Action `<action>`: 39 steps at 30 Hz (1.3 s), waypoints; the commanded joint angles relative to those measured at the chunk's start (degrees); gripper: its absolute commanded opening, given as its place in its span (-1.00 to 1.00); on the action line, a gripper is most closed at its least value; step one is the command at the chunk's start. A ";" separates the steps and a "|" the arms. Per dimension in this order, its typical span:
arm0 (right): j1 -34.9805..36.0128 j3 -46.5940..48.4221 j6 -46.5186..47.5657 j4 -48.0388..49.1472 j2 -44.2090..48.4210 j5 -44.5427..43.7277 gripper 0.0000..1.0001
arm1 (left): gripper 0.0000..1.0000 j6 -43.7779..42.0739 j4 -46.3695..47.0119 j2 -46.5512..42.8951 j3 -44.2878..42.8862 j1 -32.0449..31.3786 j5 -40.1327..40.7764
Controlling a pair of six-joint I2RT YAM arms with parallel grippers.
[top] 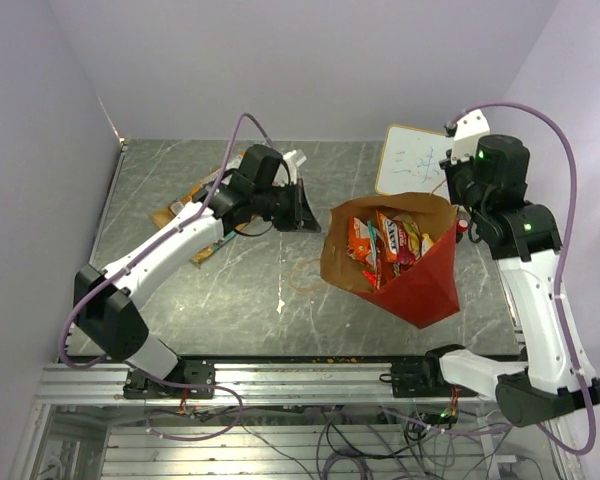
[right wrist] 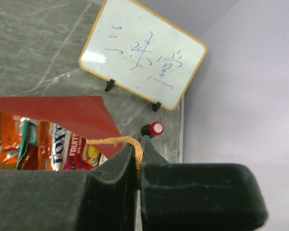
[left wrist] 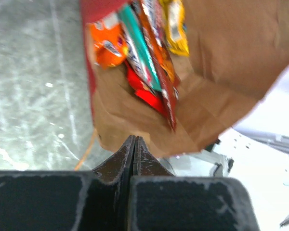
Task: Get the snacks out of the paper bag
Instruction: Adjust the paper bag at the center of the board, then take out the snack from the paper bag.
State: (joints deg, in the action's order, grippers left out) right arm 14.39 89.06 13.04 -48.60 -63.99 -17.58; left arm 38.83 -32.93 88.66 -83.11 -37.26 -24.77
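- The right gripper [right wrist: 138, 144] pinches the cord handle [right wrist: 111, 141] of the paper bag [top: 425, 285]; the left gripper [left wrist: 135, 142] is clenched on nothing, near the bag's mouth.
- The snacks [top: 385, 240] look light, crinkly and slippery; a packet's flat sealed edge seems the best pinch point.

Bright even light; soft, blurred close-ups.

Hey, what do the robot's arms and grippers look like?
The left arm and right arm have white shells, black joints and a lilac cable each; green lights dot the right one. The left gripper and right gripper are black, blocky fingers tapering to wedge tips.
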 commanded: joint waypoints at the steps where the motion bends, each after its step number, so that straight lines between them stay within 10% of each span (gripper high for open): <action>1: 0.12 5.00 8.32 9.25 -3.90 -3.13 -1.00 | -0.86 5.80 5.06 -4.43 2.21 -5.18 0.12; 7: 0.13 0.64 3.82 7.10 -1.61 9.03 -1.00 | -0.81 4.57 2.14 -6.53 3.40 -10.71 4.09; 24: 0.12 -4.90 -27.47 1.29 1.79 26.30 -1.00 | 0.96 2.52 5.31 -5.59 3.91 -19.16 9.29; 39: 0.16 -1.52 -30.31 -0.73 2.55 17.78 -1.00 | 0.86 -6.69 27.77 0.18 7.03 -35.16 30.25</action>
State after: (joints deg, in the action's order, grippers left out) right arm 14.37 85.62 -15.33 -49.82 -61.98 2.46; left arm 36.03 -17.61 86.85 -77.95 -69.47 -1.83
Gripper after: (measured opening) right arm 0.006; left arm 0.939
